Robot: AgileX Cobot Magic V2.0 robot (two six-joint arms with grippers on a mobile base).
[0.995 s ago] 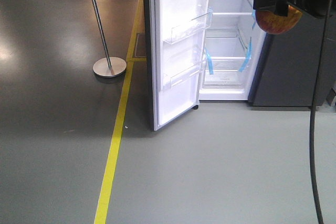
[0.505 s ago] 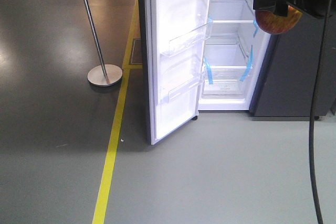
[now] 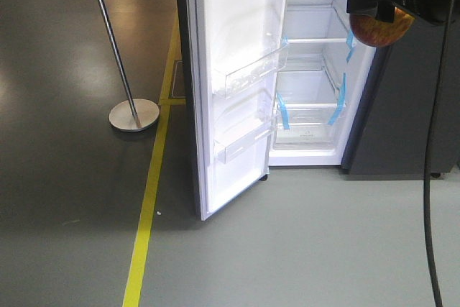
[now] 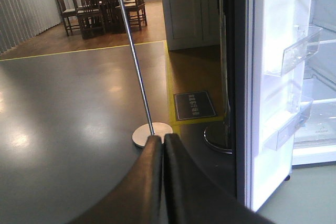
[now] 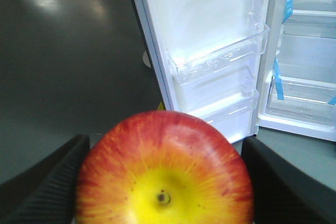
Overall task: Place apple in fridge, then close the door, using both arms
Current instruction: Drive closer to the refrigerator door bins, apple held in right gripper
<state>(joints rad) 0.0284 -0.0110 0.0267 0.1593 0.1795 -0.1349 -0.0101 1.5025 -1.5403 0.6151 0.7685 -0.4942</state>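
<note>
Grey floor with a yellow line, both well below my right pincer. That pincer is closed round the apple. One finger sits on each flank, and the apple bulges out beneath them, blossom end toward the wrist camera. I hold it high, probably so it meets a shelf rather than the floor.

The fridge is ahead of this pincer and slightly to its left, not yet reached. Its door is swung wide, further left, with its clear bins facing the cavity, so the way in is unblocked. White shelves with blue tape sit lower than the apple. I judge I need to go forward and left before letting go. A dark panel lies right under the pincer, and that is not the target.

My left pincer is pressed fully shut on nothing. It points at a stand on the floor ahead, with the door's outer edge just to its right. It is likely parked there, on the door's outer side, ready to push the door closed once the apple is in. Carry stage; placing and closing both remain.
</note>
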